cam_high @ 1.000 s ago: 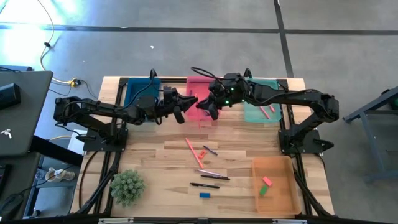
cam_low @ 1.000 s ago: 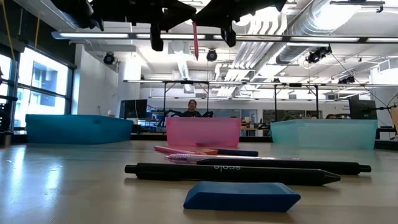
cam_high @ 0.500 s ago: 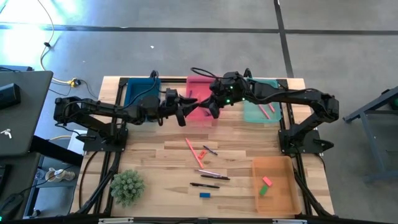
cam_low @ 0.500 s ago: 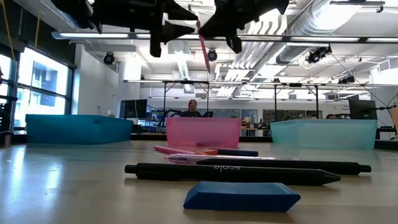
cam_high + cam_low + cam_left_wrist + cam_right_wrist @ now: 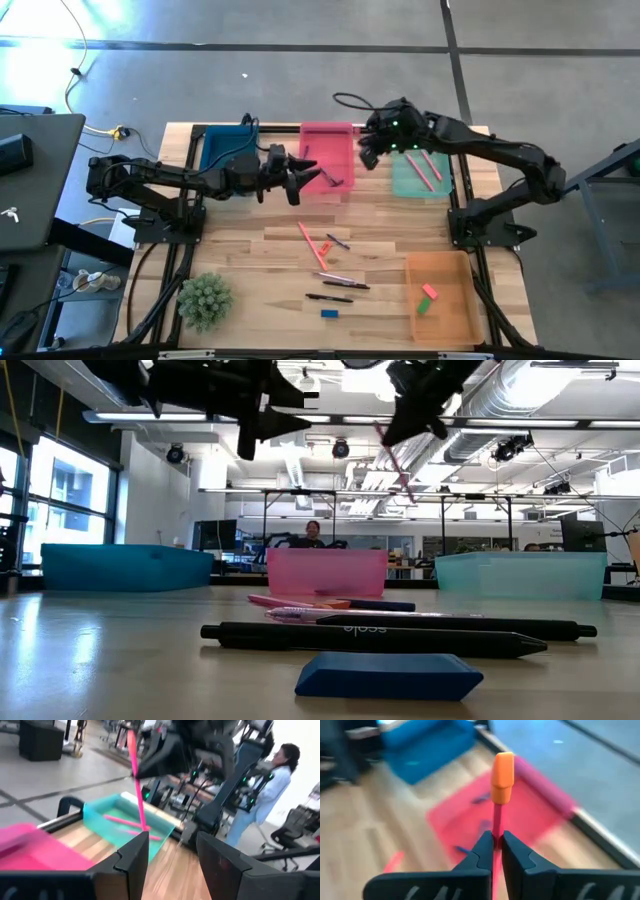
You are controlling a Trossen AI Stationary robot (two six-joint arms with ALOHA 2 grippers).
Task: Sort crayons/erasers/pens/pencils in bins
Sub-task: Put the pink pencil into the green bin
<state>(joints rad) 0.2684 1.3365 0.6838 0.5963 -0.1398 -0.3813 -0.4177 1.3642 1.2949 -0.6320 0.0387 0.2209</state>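
Note:
My right gripper [image 5: 368, 152] is shut on a pink pencil [image 5: 497, 822] with an orange eraser cap [image 5: 503, 777]. It hangs high over the gap between the pink bin [image 5: 325, 140] and the teal bin [image 5: 425, 178]. Two pink pencils [image 5: 430, 165] lie in the teal bin. My left gripper [image 5: 305, 178] stands open over the pink bin, holding nothing. Pens [image 5: 340, 283], a pink pencil [image 5: 309, 240] and a blue eraser [image 5: 329, 313] lie flat on the table. The dark blue bin [image 5: 225, 148] is at the far left. My right gripper pinches the pencil's shaft [image 5: 496, 836] between its two fingers, a little below the orange cap, which sticks out past the fingertips. The fingers slant downward from the table's right side. The pencil [image 5: 394, 460] hangs tilted, lifted well clear of the table and bins.
The orange bin [image 5: 440, 300] at the near right holds a pink and a green eraser. A small green plant [image 5: 205, 298] stands at the near left. A short orange stick [image 5: 323, 248] lies beside the pencil. A person [image 5: 267, 790] stands beyond the table.
My left gripper has opened and let go of the pencil, staying over the pink bin. My right gripper has carried the pencil away toward the table's right, toward the teal bin, and tipped, so the pencil that hung upright now slants.

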